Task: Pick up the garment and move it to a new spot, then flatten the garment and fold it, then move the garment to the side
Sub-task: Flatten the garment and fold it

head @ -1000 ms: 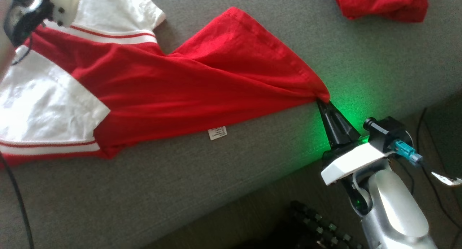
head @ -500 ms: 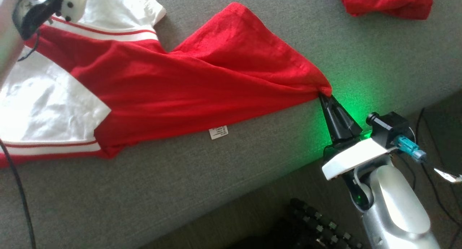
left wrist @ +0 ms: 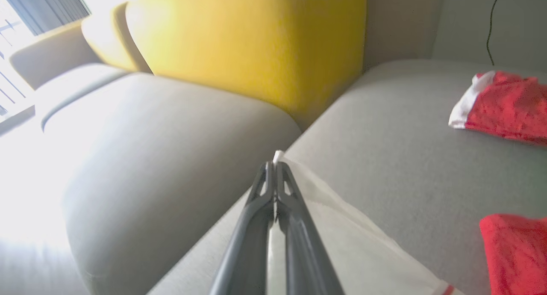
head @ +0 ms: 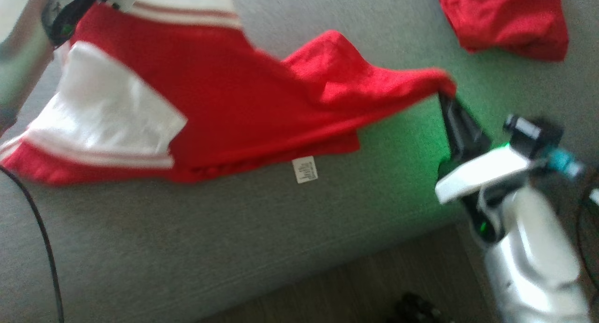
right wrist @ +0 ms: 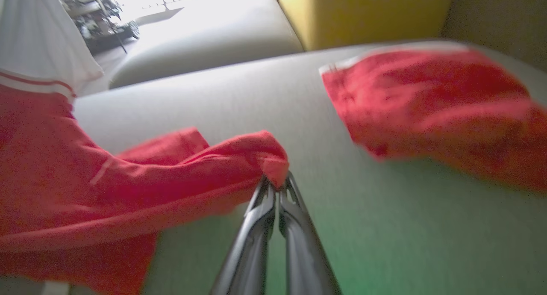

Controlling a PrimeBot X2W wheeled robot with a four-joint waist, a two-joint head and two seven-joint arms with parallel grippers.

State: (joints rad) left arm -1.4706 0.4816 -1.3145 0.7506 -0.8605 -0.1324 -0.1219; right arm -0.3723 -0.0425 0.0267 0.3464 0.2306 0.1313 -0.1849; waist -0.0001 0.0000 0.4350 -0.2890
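The garment is a red shirt with white panels, and it hangs stretched over the grey sofa seat. My right gripper is shut on its red corner, seen close in the right wrist view, where the gripper pinches the bunched cloth. In the left wrist view my left gripper is shut on the white edge of the garment. The left arm's wrist sits at the upper left of the head view, above the shirt. A white label dangles from the lower hem.
Another red cloth lies at the back right of the seat. A yellow cushion stands behind the seat. A black cable runs down the left. The sofa's front edge drops to a dark floor.
The left gripper has shut on the white edge. Both grippers have risen, lifting the shirt so that it hangs between them. The picture is blurred by motion.
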